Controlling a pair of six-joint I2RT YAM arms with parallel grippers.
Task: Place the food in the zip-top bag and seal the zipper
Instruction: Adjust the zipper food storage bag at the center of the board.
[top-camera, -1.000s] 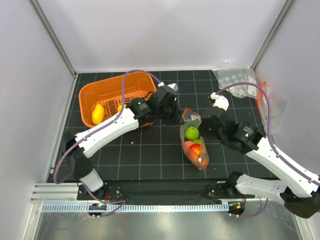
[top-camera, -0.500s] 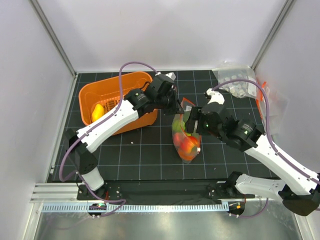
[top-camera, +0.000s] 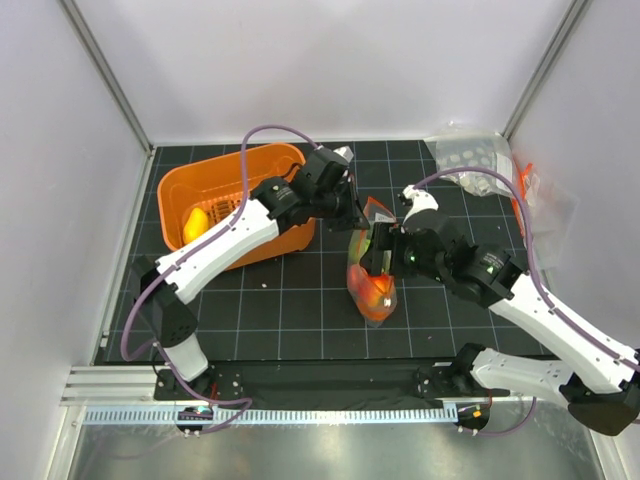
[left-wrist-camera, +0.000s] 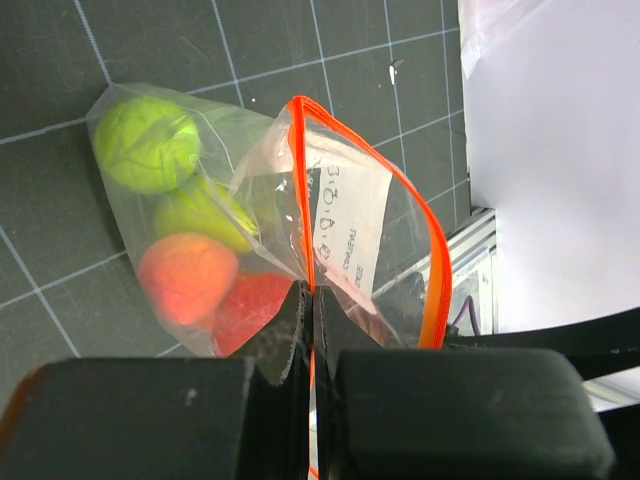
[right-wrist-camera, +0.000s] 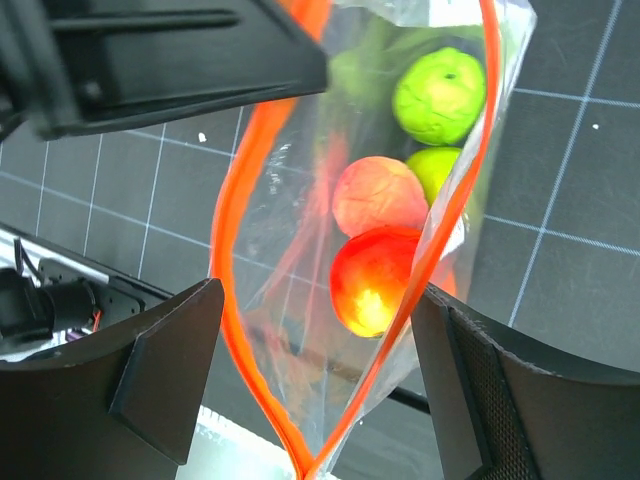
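The zip-top bag (top-camera: 371, 283) hangs over the black mat between both arms, its mouth gaping. Inside lies the food: two green pieces (left-wrist-camera: 148, 143), a peach one (left-wrist-camera: 185, 275) and a red one (left-wrist-camera: 250, 305). My left gripper (left-wrist-camera: 312, 292) is shut on the zipper (left-wrist-camera: 300, 180), one side of the orange strip, beside the white label (left-wrist-camera: 350, 225). My right gripper (right-wrist-camera: 318, 300) stands open, its fingers (right-wrist-camera: 170, 370) on either side of the zipper (right-wrist-camera: 240, 200) loop without touching it. A red-yellow piece (right-wrist-camera: 375, 285) shows through the opening.
An orange basket (top-camera: 230, 160) sits at the back left with a yellow toy (top-camera: 197, 222) inside. Other clear bags (top-camera: 470, 160) lie in the back right corner. White walls close three sides; a metal rail (top-camera: 300, 412) runs along the near edge.
My right gripper has let go and opened wide around the bag's mouth. The left gripper has carried the bag a little toward the back by its strip.
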